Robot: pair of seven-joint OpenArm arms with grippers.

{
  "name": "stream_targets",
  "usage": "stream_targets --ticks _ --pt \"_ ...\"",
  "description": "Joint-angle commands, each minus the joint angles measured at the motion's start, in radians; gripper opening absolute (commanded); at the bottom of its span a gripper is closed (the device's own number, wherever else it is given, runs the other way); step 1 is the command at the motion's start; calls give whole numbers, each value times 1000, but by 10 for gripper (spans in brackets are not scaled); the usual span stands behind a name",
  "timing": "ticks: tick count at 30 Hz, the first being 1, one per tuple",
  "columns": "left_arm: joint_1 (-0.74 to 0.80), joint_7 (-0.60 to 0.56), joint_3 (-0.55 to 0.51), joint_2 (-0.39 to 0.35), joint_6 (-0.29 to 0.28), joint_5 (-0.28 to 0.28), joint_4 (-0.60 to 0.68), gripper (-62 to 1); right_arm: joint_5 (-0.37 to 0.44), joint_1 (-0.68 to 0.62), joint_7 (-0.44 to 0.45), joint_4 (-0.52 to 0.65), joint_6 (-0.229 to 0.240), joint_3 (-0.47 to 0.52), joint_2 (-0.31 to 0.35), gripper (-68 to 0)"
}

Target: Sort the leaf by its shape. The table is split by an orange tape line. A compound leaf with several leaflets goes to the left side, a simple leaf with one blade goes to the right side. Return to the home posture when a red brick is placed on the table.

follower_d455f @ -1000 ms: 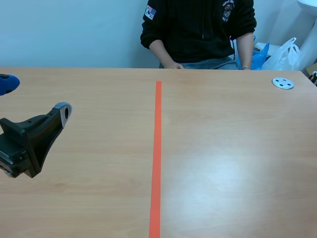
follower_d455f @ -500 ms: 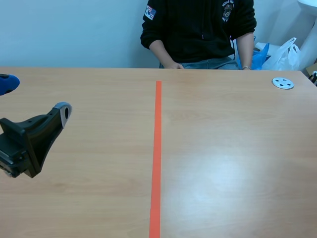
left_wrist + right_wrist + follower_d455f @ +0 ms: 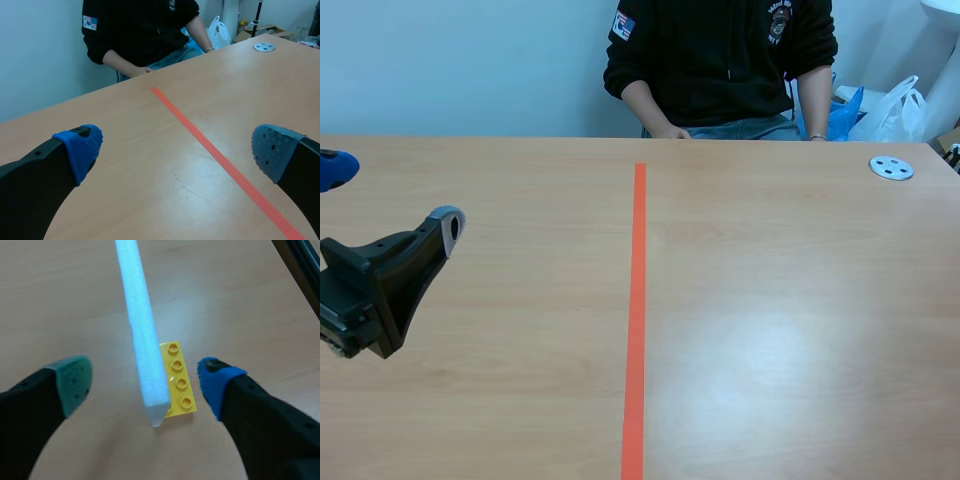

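Observation:
No leaf and no red brick shows in any view. My left gripper (image 3: 392, 195) hangs open over the table's left side, and in its wrist view (image 3: 175, 150) only bare wood and the orange tape line (image 3: 215, 155) lie between the blue pads. The right arm is outside the scene view. In the right wrist view my right gripper (image 3: 145, 385) stands open, its fingers apart around a pale blue-white foam strip (image 3: 140, 335) and a yellow studded brick (image 3: 179, 382). The blue pad (image 3: 215, 382) sits close beside the brick, and neither thing is pressed.
The orange tape line (image 3: 636, 320) splits the table (image 3: 790, 330) down the middle. A person in a black top (image 3: 720, 60) sits at the far edge. A small white disc (image 3: 891, 168) lies far right, with plastic bags (image 3: 895, 110) behind it.

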Motion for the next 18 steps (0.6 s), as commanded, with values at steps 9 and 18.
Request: stream_targets --ticks 9,18 --pt "3 -17 -8 -1 -3 -8 9 14 85 -200 -33 370 34 175 22 -215" --pt "3 -18 -8 -4 -3 -7 9 14 241 -334 -118 687 159 264 72 -135"
